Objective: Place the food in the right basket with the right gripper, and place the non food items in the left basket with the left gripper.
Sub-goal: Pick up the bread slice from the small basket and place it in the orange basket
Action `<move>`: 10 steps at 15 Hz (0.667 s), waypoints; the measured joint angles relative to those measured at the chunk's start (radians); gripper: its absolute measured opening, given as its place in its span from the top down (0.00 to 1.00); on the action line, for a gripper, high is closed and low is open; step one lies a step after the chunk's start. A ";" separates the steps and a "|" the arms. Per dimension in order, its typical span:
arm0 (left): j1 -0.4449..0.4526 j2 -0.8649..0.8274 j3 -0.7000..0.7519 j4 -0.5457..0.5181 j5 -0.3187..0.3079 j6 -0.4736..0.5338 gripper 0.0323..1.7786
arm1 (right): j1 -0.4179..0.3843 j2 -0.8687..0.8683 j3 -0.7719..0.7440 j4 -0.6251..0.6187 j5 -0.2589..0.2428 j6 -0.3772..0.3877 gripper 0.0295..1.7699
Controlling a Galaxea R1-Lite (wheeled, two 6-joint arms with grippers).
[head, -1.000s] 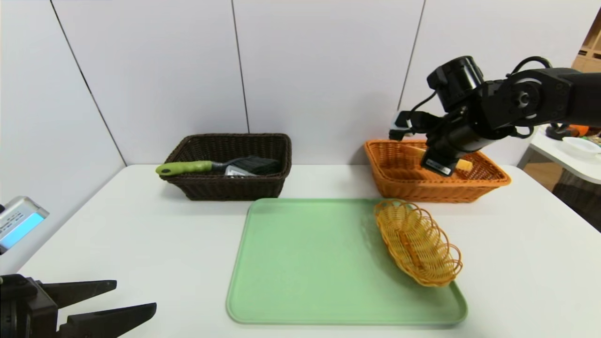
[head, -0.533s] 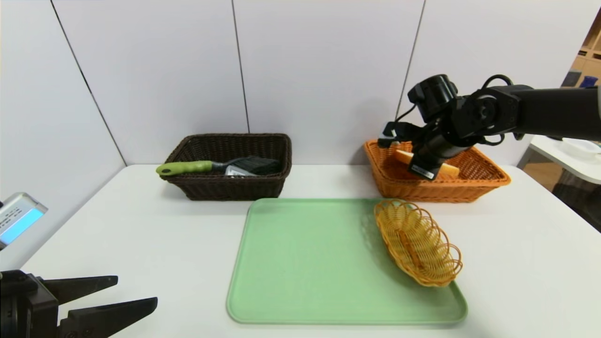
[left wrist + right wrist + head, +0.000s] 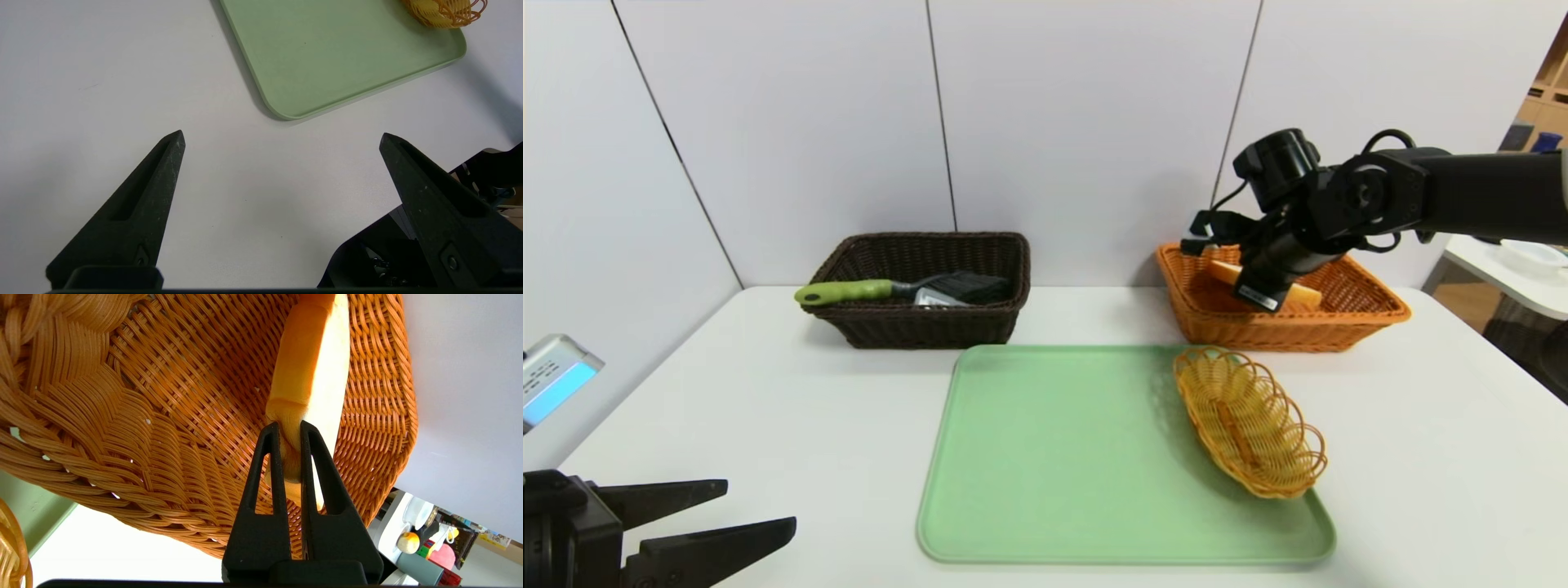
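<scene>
My right gripper (image 3: 290, 426) is shut on a thick slice of white bread (image 3: 310, 371) with a tan crust, pinching one end of it. It holds the bread (image 3: 1223, 272) down inside the orange wicker right basket (image 3: 1372, 314) at the back right. The dark brown left basket (image 3: 923, 327) at the back holds the green-handled brush (image 3: 849, 291) and a grey case (image 3: 935, 297) beside its bristles. My left gripper (image 3: 760, 510) rests open at the near left corner over bare table, its jaws wide apart (image 3: 282, 136) with nothing between them.
A pale green tray (image 3: 1062, 457) lies in the middle of the white table, with a small yellow oval wicker dish (image 3: 1248, 420) on its right side. A side table with crockery (image 3: 1531, 257) stands at the far right. A wall runs close behind both baskets.
The right arm has swung left and lowered the bread deeper into the orange basket over the first half second, then held still. The left gripper has barely moved.
</scene>
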 joint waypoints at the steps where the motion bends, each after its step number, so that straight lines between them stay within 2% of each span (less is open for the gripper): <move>1: 0.000 -0.001 0.000 0.000 0.000 0.000 0.05 | 0.000 -0.003 0.000 0.002 0.000 0.000 0.93; 6: 0.000 -0.007 -0.001 0.001 -0.001 0.000 0.05 | 0.001 -0.011 0.002 0.002 0.003 0.002 0.53; 10: 0.000 -0.011 0.000 0.001 -0.001 0.000 0.05 | 0.004 -0.026 0.002 0.003 0.001 0.000 0.33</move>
